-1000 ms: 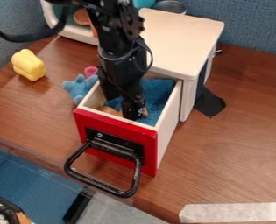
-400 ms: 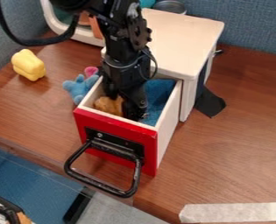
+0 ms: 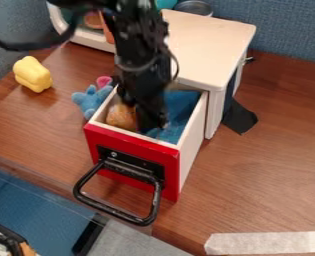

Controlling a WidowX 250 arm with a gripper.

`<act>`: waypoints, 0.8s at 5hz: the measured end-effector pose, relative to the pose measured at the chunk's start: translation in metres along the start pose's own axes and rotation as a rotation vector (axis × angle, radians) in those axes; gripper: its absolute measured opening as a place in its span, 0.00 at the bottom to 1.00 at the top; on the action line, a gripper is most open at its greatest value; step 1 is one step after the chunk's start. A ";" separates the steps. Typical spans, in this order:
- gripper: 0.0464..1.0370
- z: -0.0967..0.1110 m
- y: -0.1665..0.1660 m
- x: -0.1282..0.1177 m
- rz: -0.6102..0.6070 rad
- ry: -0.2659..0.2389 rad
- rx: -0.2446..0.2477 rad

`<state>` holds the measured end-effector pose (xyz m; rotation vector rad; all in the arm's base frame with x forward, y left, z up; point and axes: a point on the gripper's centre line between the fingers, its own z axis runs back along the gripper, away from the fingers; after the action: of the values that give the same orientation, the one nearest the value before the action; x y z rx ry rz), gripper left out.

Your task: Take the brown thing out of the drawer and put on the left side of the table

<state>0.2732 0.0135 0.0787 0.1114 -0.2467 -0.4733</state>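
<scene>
In the camera view, the arm (image 3: 138,47) comes in from the top edge, its upper part cut off there and its dark shapes blurred. It hangs down in front of the cabinet (image 3: 210,42) and hides some of the drawer's back and inside. The tool (image 3: 153,120) is down in the open drawer (image 3: 134,154), dark and smeared; whether it is spread, pressed together or pinching anything, I cannot tell. The brown thing (image 3: 121,118) is partly covered by the tool, and its full shape is hard to make out. Its lower part is hidden by the drawer's red front. The tin (image 3: 194,7) behind the cabinet is cut off by the top edge.

The brown thing lies inside the drawer, in the front corner on the view's left, just beside the tool. Whether the two touch is unclear. Blue cloth (image 3: 180,107) shows on the tool's other side. Outside the drawer, the blue toy (image 3: 89,101) sits near its left wall on the surface (image 3: 256,175), with the yellow thing (image 3: 32,74) farther left.
</scene>
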 end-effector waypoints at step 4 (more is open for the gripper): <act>0.36 0.041 0.058 -0.042 0.287 -0.093 0.062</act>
<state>0.2518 0.0826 0.1187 0.1124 -0.3627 -0.1860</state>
